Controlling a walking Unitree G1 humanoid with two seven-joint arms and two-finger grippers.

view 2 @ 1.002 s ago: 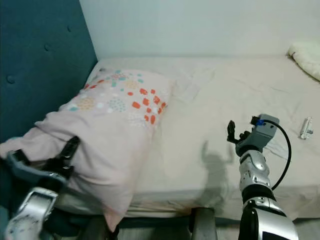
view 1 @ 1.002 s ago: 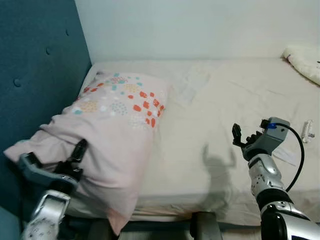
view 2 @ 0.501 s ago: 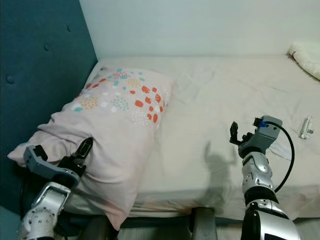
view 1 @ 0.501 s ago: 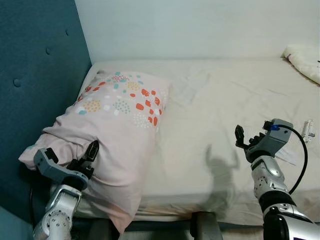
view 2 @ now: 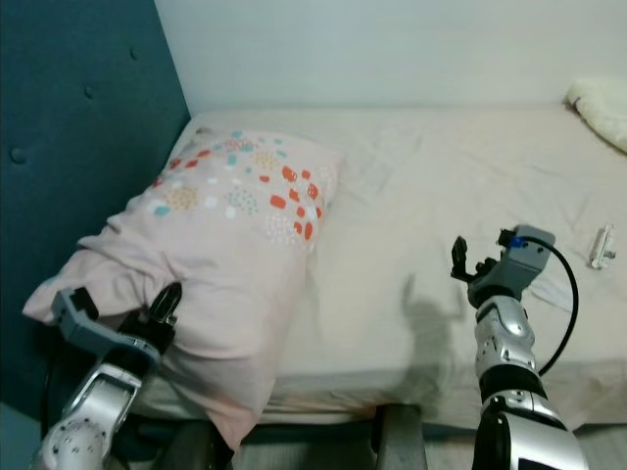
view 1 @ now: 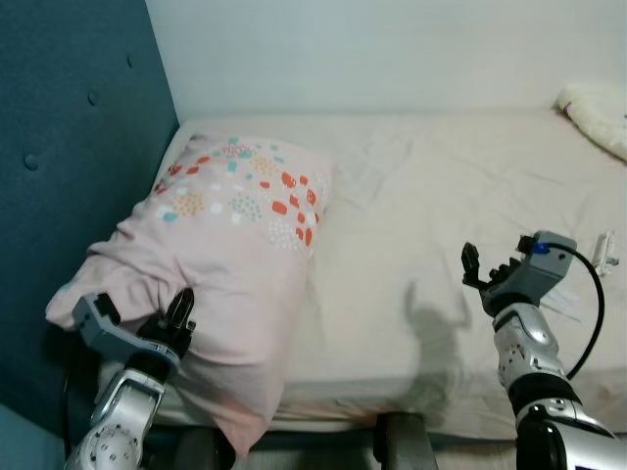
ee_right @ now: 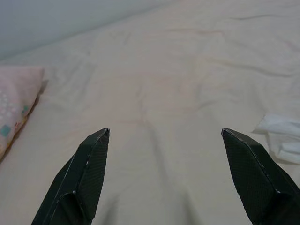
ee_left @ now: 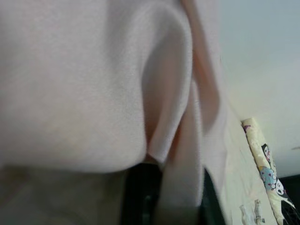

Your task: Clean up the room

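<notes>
Pillow being set at bed head.
Pillow (view 1: 230,235) near corner is pinched by left gripper (view 1: 167,318); right gripper (ee_right: 166,180) spread wide, empty. Next: keep pulling pillow to straighten it.

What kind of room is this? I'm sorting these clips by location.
Most likely a bedroom: a bed with a cream sheet fills the scene, a pink patterned pillow lies at its head, and a padded blue headboard stands behind it. The left claw presses into the pillow.

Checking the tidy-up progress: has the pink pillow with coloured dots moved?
Yes. The pink dotted pillow has shifted slightly away from the blue headboard, pulled by the left gripper.
</notes>
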